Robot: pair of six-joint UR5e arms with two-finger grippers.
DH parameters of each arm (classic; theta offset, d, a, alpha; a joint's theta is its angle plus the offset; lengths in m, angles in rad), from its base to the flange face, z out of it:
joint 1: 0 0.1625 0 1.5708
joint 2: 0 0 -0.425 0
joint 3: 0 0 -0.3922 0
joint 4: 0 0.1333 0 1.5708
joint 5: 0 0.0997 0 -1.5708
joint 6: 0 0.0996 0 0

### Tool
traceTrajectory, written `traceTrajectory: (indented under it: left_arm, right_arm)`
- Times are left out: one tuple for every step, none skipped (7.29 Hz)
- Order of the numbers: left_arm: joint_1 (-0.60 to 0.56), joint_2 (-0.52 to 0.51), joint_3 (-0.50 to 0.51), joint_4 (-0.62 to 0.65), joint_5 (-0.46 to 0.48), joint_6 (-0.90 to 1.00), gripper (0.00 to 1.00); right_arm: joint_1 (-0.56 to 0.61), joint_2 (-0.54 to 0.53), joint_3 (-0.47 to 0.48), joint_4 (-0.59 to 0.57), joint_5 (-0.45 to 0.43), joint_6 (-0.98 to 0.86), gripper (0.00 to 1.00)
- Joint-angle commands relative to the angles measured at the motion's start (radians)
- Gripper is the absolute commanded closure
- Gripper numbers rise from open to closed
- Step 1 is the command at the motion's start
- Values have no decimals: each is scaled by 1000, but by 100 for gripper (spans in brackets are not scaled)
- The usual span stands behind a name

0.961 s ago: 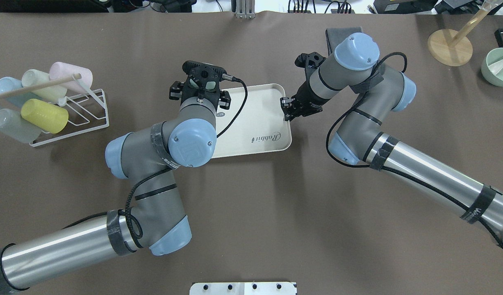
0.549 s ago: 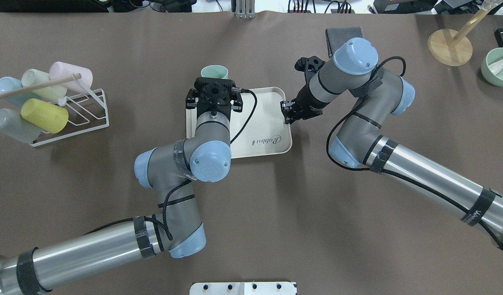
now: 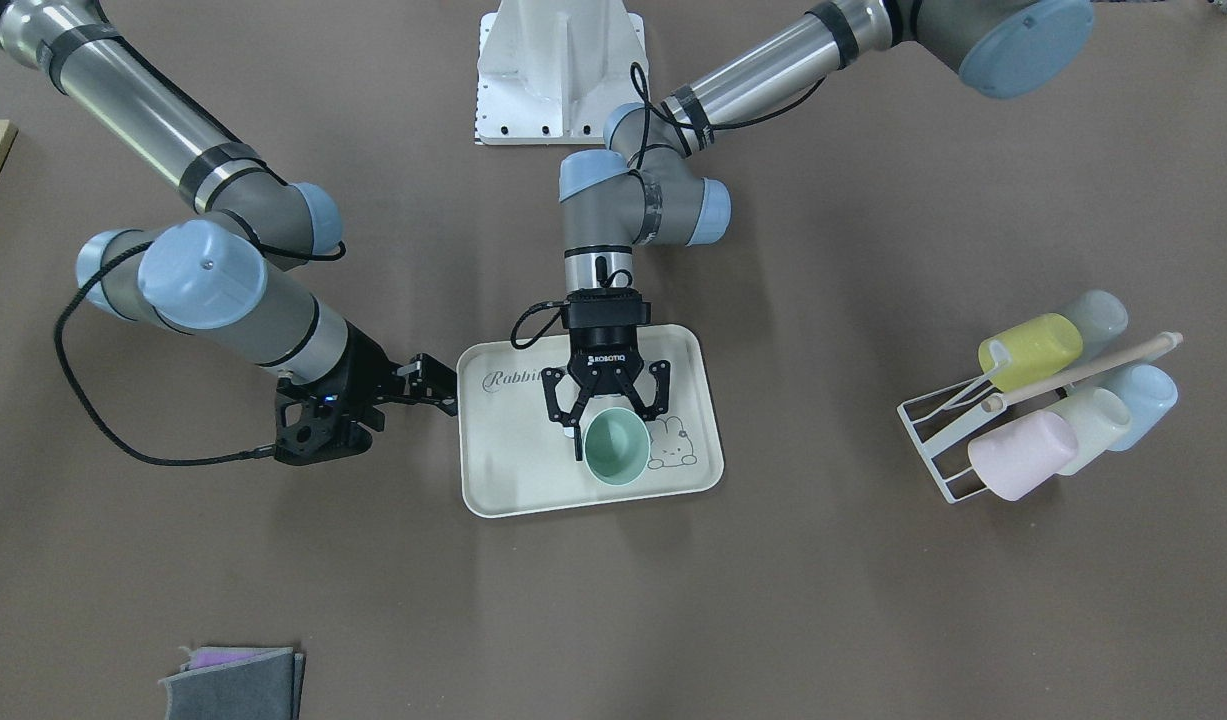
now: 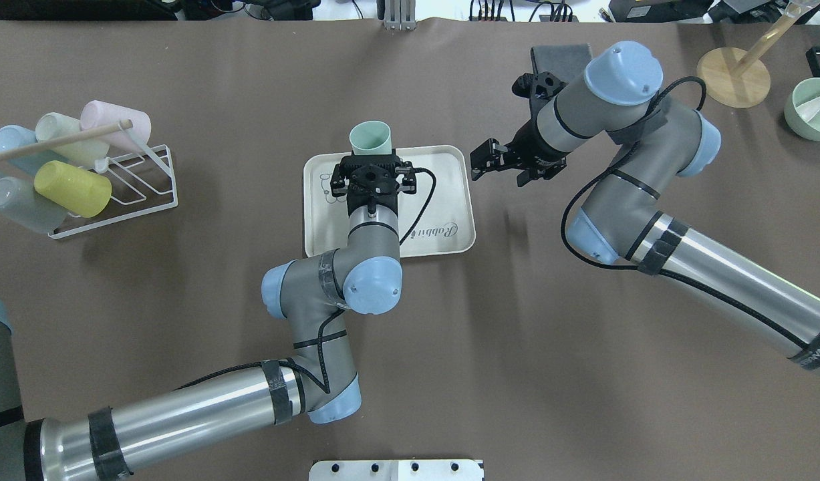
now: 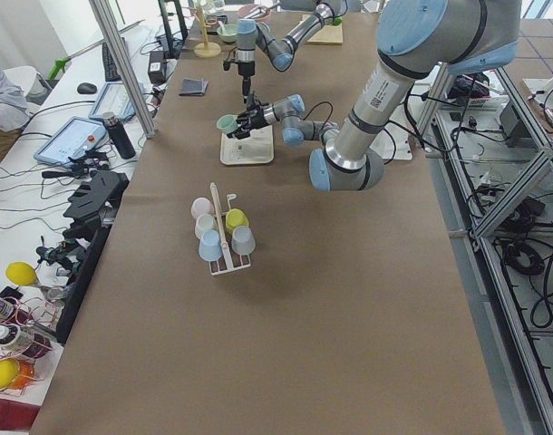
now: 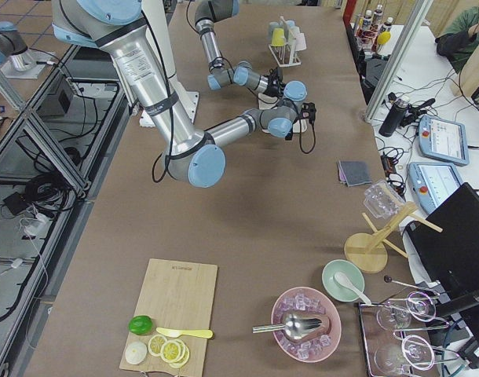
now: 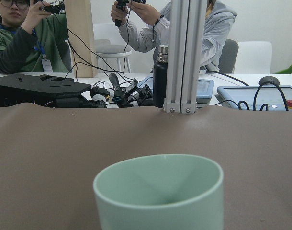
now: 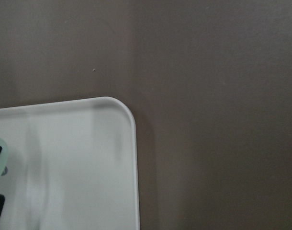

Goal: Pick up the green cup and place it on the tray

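Green cup (image 3: 615, 448): upright over the tray (image 3: 513, 480), beside the bunny drawing, between the spread fingers of the left gripper (image 3: 607, 412) (contact unclear). Right gripper (image 3: 435, 383): empty, just off the tray's edge above the tabletop (image 3: 773, 600); opening cannot be told.

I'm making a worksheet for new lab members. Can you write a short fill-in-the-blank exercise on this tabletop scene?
1. The green cup stands upright on the ____, beside the bunny drawing.
2. The left claw is ____, with one finger on each side of the cup.
3. The right claw is beside the tray, not touching it, and holds ____.
4. The wire rack holds ____ cups lying on their sides.

Missing words: tray; open; nothing; five
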Motion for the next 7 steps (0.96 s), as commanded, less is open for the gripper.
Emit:
traceTrajectory:
  left_arm:
    - [17, -33, 66, 57, 91, -13, 66]
    - [22, -50, 95, 74, 113, -117, 67]
    - [29, -55, 111, 150, 148, -182, 67]
    - [34, -62, 112, 160, 151, -196, 67]
    - [43, -62, 112, 163, 173, -220, 67]
    - [49, -64, 112, 163, 180, -234, 67]
    - [55, -64, 112, 163, 183, -236, 66]
  right_arm:
    - [100, -107, 191, -122, 8, -14, 0]
    - [157, -156, 258, -164, 10, -33, 0]
    - [210, -188, 318, -241, 16, -158, 0]
    - [275, -202, 378, -387, 10, -337, 0]
    - [333, -215, 420, -522, -1, -503, 0]
    - [387, -254, 443, -588, -4, -624, 0]
    - [443, -343, 467, -591, -16, -708, 0]
